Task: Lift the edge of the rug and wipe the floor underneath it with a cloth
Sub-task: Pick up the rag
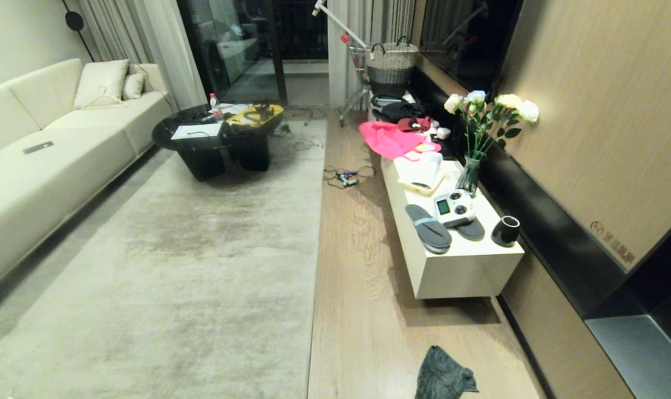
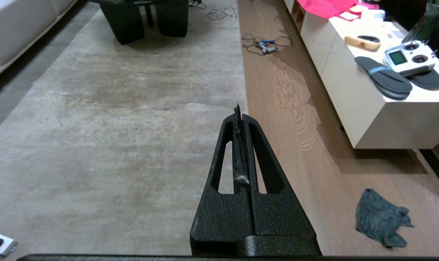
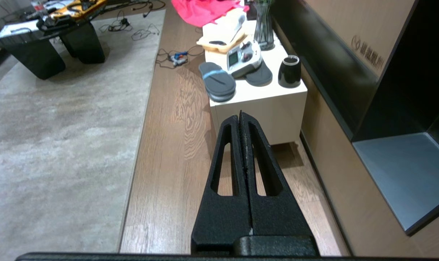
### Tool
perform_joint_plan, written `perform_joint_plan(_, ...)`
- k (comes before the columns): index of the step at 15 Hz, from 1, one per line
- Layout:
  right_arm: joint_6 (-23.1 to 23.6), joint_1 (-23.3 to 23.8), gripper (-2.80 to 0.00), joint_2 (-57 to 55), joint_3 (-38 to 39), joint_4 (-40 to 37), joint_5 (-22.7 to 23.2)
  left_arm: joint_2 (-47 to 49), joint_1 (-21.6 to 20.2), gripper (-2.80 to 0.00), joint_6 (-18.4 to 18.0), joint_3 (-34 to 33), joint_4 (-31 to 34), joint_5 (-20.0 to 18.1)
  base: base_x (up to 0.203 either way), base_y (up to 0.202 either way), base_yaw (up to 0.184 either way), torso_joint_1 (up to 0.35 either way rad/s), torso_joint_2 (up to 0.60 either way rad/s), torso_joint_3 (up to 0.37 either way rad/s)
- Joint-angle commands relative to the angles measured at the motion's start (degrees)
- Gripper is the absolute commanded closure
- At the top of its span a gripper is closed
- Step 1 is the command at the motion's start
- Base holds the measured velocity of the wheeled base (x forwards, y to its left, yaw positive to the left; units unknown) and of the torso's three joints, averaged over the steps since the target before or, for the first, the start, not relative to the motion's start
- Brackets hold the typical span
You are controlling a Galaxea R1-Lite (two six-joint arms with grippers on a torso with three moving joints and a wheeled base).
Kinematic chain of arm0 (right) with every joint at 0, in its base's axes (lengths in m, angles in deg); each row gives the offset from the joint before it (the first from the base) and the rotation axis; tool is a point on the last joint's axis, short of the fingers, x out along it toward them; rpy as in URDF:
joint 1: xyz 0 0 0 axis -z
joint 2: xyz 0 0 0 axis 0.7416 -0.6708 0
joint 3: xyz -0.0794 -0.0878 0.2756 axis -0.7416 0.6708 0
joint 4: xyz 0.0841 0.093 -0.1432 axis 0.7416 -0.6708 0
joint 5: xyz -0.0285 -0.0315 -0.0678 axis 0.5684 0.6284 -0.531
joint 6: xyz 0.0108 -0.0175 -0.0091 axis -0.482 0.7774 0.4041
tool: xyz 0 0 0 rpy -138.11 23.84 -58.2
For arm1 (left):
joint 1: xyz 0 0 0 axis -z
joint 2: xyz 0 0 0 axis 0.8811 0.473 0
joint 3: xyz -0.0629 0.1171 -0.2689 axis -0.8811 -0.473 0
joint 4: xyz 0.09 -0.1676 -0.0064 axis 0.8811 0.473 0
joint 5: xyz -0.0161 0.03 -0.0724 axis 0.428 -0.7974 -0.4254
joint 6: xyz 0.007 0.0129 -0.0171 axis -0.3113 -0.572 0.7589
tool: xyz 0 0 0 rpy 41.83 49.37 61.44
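Note:
The big pale mottled rug (image 1: 174, 260) lies flat, its long right edge running beside a strip of wood floor (image 1: 357, 299). The dark grey-teal cloth (image 1: 442, 377) sits crumpled on that floor near the low white cabinet, and shows in the left wrist view as cloth (image 2: 381, 216). Neither arm appears in the head view. My left gripper (image 2: 240, 114) hangs shut and empty above the rug's right edge (image 2: 243, 90), a bit of lint stuck between its fingers. My right gripper (image 3: 240, 116) is shut and empty above the floor (image 3: 168, 163) in front of the cabinet.
A low white cabinet (image 1: 457, 266) at the right carries slippers (image 1: 428, 228), a remote controller (image 1: 455, 208), a black cup (image 1: 506, 230), a vase of flowers and a pink bag (image 1: 391, 138). A tangle of cables (image 1: 346, 176) lies on the floor; a black coffee table (image 1: 219, 141) and sofa (image 1: 41, 166) stand left.

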Motion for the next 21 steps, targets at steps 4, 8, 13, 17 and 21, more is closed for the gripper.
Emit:
perform_joint_plan(4,0.0,0.0,0.0,0.0,0.0,0.0,-0.1,0.0,0.0,0.0,0.0,0.0,0.0,0.0,0.0,0.0,0.0,-0.164,0.53,0.359)
perform_joint_plan(8,0.0,0.0,0.0,0.0,0.0,0.0,0.0,0.1,0.0,0.0,0.0,0.0,0.0,0.0,0.0,0.0,0.0,-0.14,0.51,0.364)
perform_joint_plan(13,0.0,0.0,0.0,0.0,0.0,0.0,0.0,0.0,0.1,0.0,0.0,0.0,0.0,0.0,0.0,0.0,0.0,-0.099,0.48,0.377)
perform_joint_plan(17,0.0,0.0,0.0,0.0,0.0,0.0,0.0,0.1,0.1,0.0,0.0,0.0,0.0,0.0,0.0,0.0,0.0,-0.044,0.45,0.4)
perform_joint_plan(21,0.0,0.0,0.0,0.0,0.0,0.0,-0.1,0.0,0.0,0.0,0.0,0.0,0.0,0.0,0.0,0.0,0.0,-0.003,0.41,0.422)
